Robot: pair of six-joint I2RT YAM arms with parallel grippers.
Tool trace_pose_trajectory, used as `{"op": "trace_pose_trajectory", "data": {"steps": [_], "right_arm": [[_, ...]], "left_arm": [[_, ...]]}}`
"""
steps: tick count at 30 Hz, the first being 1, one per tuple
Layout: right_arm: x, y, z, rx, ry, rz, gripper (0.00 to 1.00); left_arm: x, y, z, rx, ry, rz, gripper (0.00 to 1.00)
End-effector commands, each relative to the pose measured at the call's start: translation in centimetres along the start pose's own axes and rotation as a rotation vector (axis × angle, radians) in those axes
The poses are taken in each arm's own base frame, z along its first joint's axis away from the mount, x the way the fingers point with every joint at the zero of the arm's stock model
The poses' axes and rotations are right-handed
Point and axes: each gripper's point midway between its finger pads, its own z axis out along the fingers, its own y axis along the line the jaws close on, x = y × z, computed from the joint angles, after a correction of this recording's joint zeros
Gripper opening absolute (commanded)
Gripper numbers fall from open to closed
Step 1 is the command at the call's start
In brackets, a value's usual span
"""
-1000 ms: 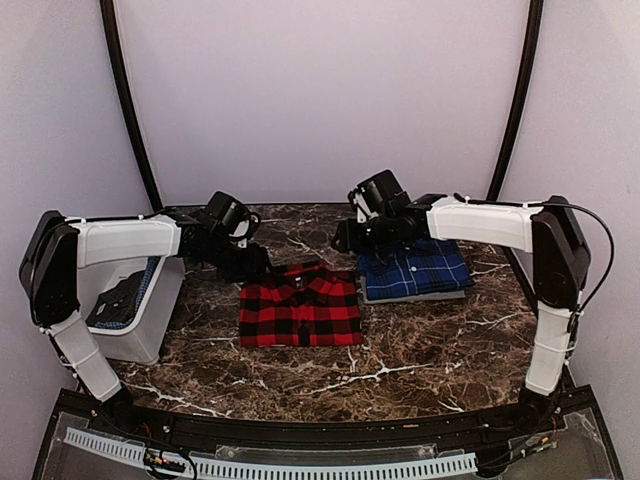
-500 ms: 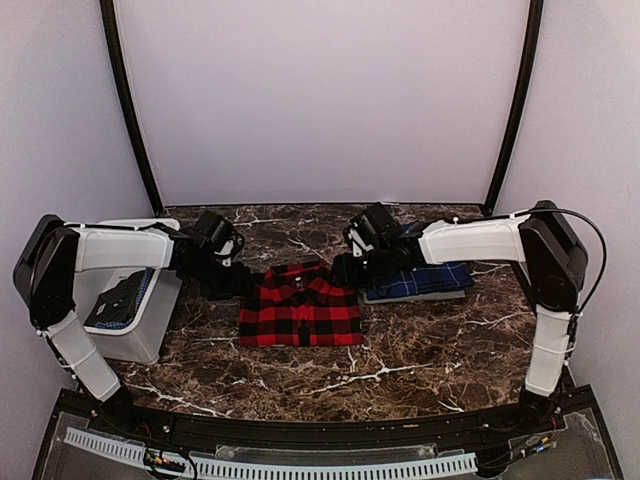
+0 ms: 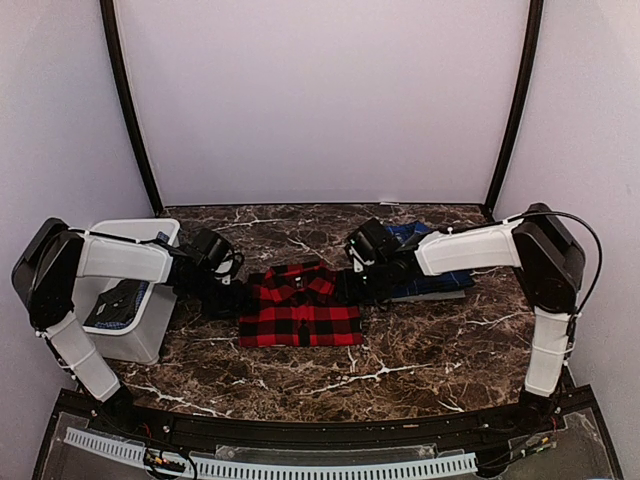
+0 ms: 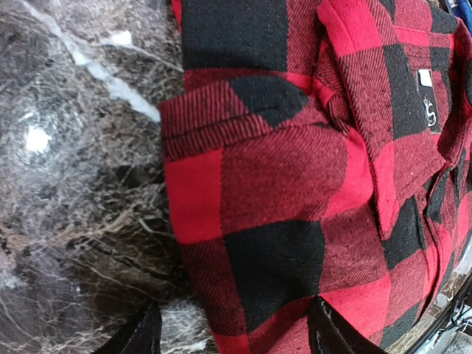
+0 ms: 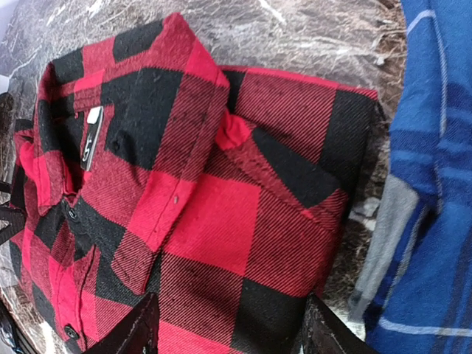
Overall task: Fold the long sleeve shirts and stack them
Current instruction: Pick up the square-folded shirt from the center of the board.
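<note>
While the marble bench (image 3: 400,350) carries both folded garments, the red-and-black shirt (image 3: 300,305) lies at its centre, with the blue plaid shirt (image 3: 440,282) just beside it on the right. The left hand (image 4: 234,335) and right hand (image 5: 228,324) stand spread over its opposite side edges, pinching nothing. Soft, light flannel will likely sag, so both folded edges look the surest hold.

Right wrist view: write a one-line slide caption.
Open right gripper hovers over the folded red-and-black shirt, blue plaid shirt beside it on marble table.
</note>
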Motion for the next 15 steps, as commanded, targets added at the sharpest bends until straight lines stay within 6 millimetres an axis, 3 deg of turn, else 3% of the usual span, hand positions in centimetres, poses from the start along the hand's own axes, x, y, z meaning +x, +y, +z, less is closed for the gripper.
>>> {"op": "trace_pose_trajectory", "data": {"steps": [1, 4, 9, 15], "right_arm": [[1.1, -1.0, 0.8, 0.068, 0.002, -0.003, 0.63], [1.9, -1.8, 1.1, 0.089, 0.012, 0.007, 0.65], [3.1, -1.4, 2.5, 0.088, 0.043, 0.001, 0.65], [4.3, -0.8, 3.8, 0.088, 0.074, -0.014, 0.63]], "left_arm": [[0.4, -0.6, 0.6, 0.057, 0.010, -0.014, 0.66], [1.0, -0.6, 1.1, 0.053, 0.026, -0.010, 0.66], [1.4, -0.2, 1.9, 0.024, 0.038, -0.018, 0.65], [1.7, 0.3, 2.4, 0.001, 0.038, -0.049, 0.55]]}}
